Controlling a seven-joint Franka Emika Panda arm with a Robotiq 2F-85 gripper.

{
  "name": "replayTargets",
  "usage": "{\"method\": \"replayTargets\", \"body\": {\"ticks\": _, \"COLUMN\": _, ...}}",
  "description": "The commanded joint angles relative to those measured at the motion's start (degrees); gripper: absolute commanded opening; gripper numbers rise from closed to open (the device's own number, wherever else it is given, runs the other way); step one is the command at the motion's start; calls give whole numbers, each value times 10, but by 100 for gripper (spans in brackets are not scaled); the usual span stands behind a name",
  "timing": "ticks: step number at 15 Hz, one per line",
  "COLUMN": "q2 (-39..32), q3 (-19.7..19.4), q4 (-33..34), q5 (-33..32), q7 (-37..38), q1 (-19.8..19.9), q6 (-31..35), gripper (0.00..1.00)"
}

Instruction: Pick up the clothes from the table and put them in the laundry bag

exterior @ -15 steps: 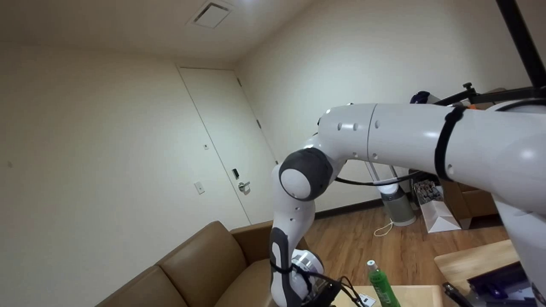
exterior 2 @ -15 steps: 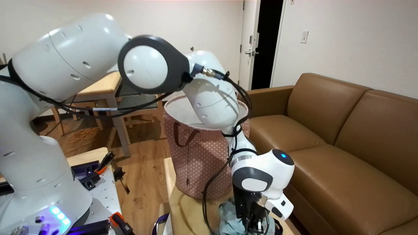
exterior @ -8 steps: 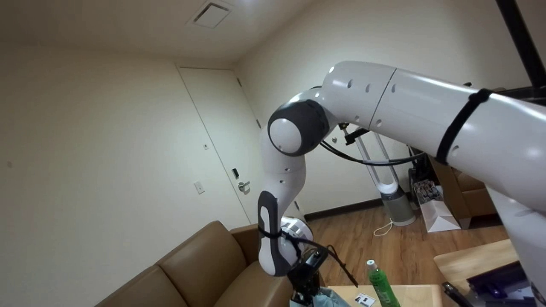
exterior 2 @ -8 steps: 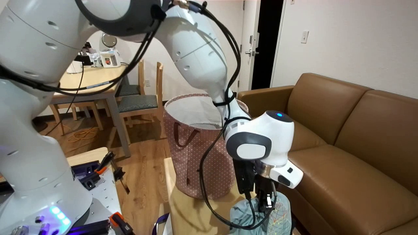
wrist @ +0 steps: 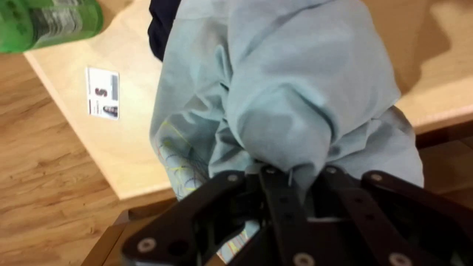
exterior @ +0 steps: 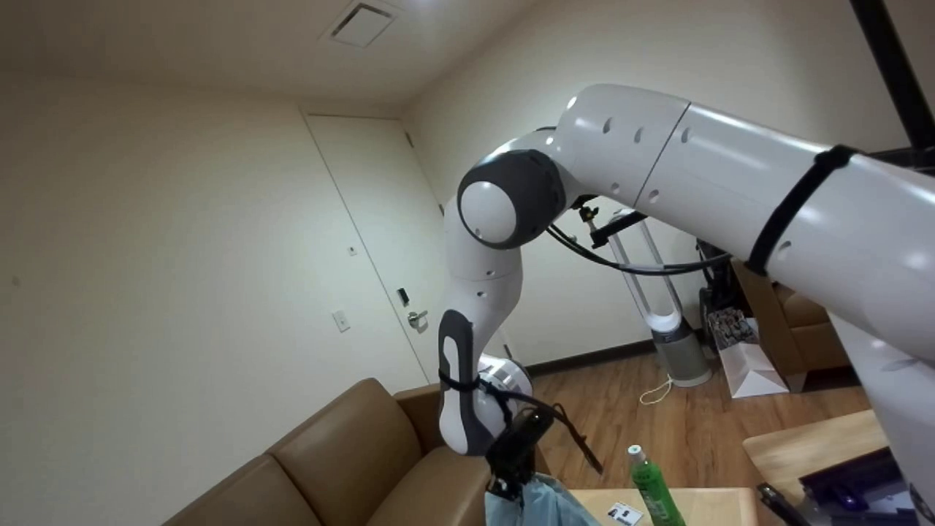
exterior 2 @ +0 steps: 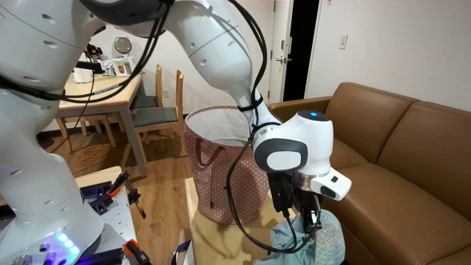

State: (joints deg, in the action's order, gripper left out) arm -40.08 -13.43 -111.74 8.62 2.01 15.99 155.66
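Note:
A light blue-grey garment with coloured line patterns (exterior 2: 327,239) hangs bunched from my gripper (exterior 2: 311,222) over the wooden table (exterior 2: 217,246). In the wrist view a fold of the garment (wrist: 295,74) is pinched between the jaws of the gripper (wrist: 295,175). I cannot tell whether its lower part still touches the table. It also shows in an exterior view (exterior: 544,504) below the gripper (exterior: 510,486). A dark navy cloth (wrist: 160,29) shows partly behind the garment. The pink dotted laundry bag (exterior 2: 224,184) stands upright and open on the table, left of the gripper.
A green bottle (wrist: 55,26) and a white ID card (wrist: 103,92) are on the table; both show in an exterior view (exterior: 656,491). A brown sofa (exterior 2: 382,176) runs along the table. A loose black cable (exterior 2: 230,198) hangs from the arm before the bag.
The arm has risen, and the gripper has lifted the garment with it. In an exterior view they also moved right, toward the sofa. The bag has not moved.

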Motion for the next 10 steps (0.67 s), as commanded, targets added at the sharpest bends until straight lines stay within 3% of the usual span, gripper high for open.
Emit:
{"method": "replayTargets", "body": {"ticks": 1, "q2": 114, "q3": -48, "q4": -76, "q5": -50, "q7": 25, "q1": -44, "q6": 43, "gripper": 9}}
{"method": "replayTargets", "body": {"ticks": 6, "q2": 252, "q3": -115, "q4": -146, "q5": -177, "q7": 56, "q1": -113, "q6": 55, "gripper": 8}}
{"method": "replayTargets", "body": {"ticks": 7, "q2": 185, "q3": -74, "q4": -88, "q5": -138, "q7": 31, "q1": -67, "q6": 38, "gripper": 9}}
{"method": "replayTargets", "body": {"ticks": 8, "q2": 205, "q3": -76, "q4": -98, "q5": -147, "q7": 37, "q1": -71, "q6": 35, "gripper": 17}}
{"method": "replayTargets", "body": {"ticks": 10, "q2": 204, "q3": -72, "q4": -99, "q5": -146, "q7": 36, "q1": -68, "q6": 33, "gripper": 17}}
